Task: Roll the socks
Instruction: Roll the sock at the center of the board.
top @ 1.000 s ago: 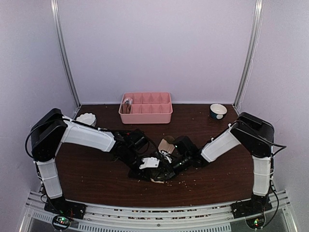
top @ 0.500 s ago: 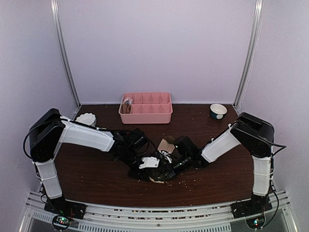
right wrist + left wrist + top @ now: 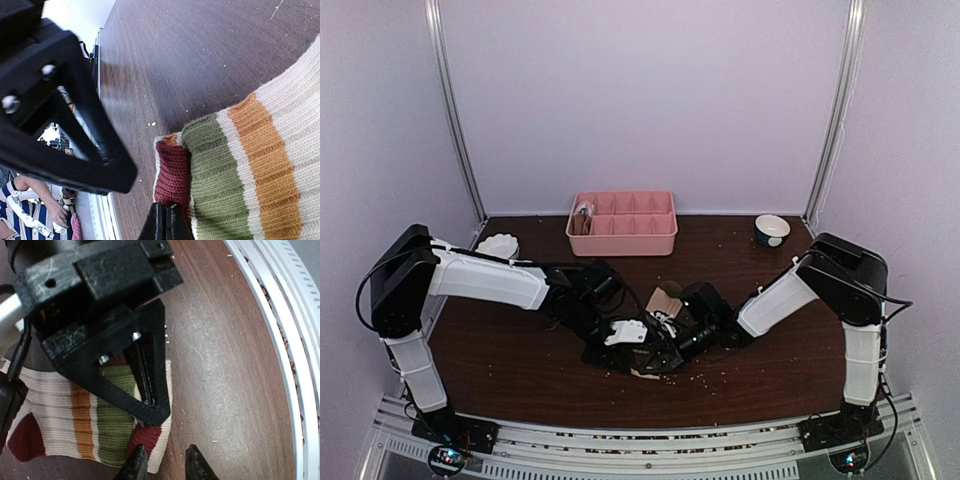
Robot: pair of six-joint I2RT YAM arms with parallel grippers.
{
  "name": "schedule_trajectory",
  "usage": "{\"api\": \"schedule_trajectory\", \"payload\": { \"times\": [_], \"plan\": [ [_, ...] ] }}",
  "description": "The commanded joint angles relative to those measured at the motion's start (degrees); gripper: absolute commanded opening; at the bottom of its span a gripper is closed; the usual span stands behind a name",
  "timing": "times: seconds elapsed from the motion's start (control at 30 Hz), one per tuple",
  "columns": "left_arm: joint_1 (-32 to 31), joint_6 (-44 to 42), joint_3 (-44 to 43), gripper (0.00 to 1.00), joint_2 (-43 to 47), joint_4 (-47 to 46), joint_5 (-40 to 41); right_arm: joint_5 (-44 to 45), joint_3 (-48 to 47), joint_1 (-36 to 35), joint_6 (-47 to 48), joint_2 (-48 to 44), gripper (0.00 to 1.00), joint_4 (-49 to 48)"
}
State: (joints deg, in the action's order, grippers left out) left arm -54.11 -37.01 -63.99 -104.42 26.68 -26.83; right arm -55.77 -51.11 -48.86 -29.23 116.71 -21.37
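Observation:
A striped sock (image 3: pixel 85 415) with cream, orange, green and dark red bands lies flat on the brown table. It also shows in the right wrist view (image 3: pixel 240 165) and as a pale edge under the grippers in the top view (image 3: pixel 645 372). My right gripper (image 3: pixel 165 222) is shut on the sock's dark red end; it meets the left gripper at the table's middle (image 3: pixel 668 350). My left gripper (image 3: pixel 166 467) is open, with one tip on the sock's corner and the other over bare table (image 3: pixel 653 355). The other socks are not clearly seen.
A pink compartment tray (image 3: pixel 640 240) stands at the back centre with a rolled item (image 3: pixel 583 218) in its left end. A tan-cream piece (image 3: pixel 665 298) lies just behind the grippers. A white object (image 3: pixel 498 245) sits at the back left and a small bowl (image 3: pixel 772 230) at the back right. The white front rail (image 3: pixel 280 340) runs close by.
The left arm's shoulder and elbow have swung a little to the left. Both grippers stay on the sock's end at the same spot.

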Motion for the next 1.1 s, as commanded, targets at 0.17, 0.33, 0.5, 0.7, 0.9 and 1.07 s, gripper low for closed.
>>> {"api": "schedule_trajectory", "payload": {
  "times": [0.17, 0.33, 0.5, 0.7, 0.9, 1.07],
  "plan": [
    [-0.21, -1.56, -1.24, 0.27, -2.21, -1.28, 0.02, 5.17, 3.16, 0.24, -0.79, 4.58, 0.0, 9.17],
    [-0.22, -1.95, -2.61, 0.27, -4.87, -1.53, 1.38, 5.06, 3.31, 0.26, -1.05, 4.49, 0.0, 8.9],
    [-0.21, -1.27, -2.45, 0.27, -5.65, -2.37, 3.53, 4.75, 3.39, 0.24, -1.05, 4.33, 0.0, 8.75],
    [-0.34, -2.09, -1.3, 0.23, -5.73, -1.67, 2.85, 4.45, 3.3, 0.41, -1.09, 3.99, 0.0, 8.99],
    [-0.41, -2.51, 0.65, 0.22, -6.94, -0.94, 4.16, 4.15, 3.67, 0.81, -2.23, 3.12, 0.0, 7.43],
    [-0.47, -1.19, 0.66, 0.26, -8.33, -1.13, 5.37, 3.59, 3.84, 0.96, -2.88, 2.87, 0.0, 6.69]
  ]
}}
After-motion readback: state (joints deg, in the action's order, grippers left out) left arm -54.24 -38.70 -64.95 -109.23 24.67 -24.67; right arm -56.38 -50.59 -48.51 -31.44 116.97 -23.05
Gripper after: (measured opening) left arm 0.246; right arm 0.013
